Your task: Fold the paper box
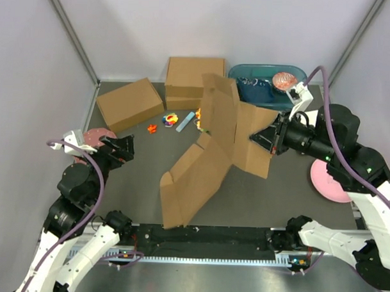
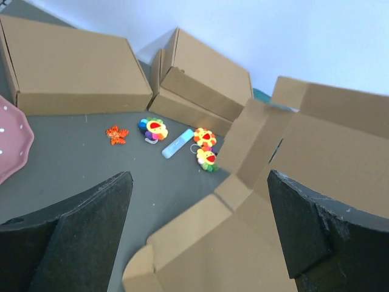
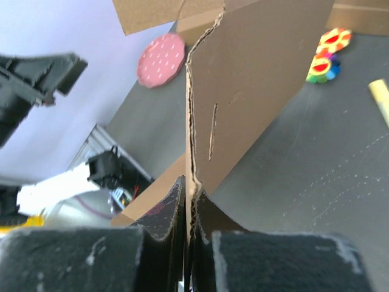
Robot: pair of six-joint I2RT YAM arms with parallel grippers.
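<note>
The paper box [image 1: 210, 162] hides part of the blue tub [image 1: 262, 67] behind it. Left of it, the picture edge cuts off a pink plate [image 2: 12, 143].

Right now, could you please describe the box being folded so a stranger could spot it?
In the middle of the grey table, the paper box stands pinched by the right gripper. Unlike the closed boxes behind, it is an open sheet of flaps.

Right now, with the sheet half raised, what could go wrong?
The right jaws pinch only a thin edge of the paper box, so the sheet might slip or tear. The left jaws stand open and apart from it, so nothing steadies the lower flaps; they may flop down. The flower toys lie close beside it and could get swept.
</note>
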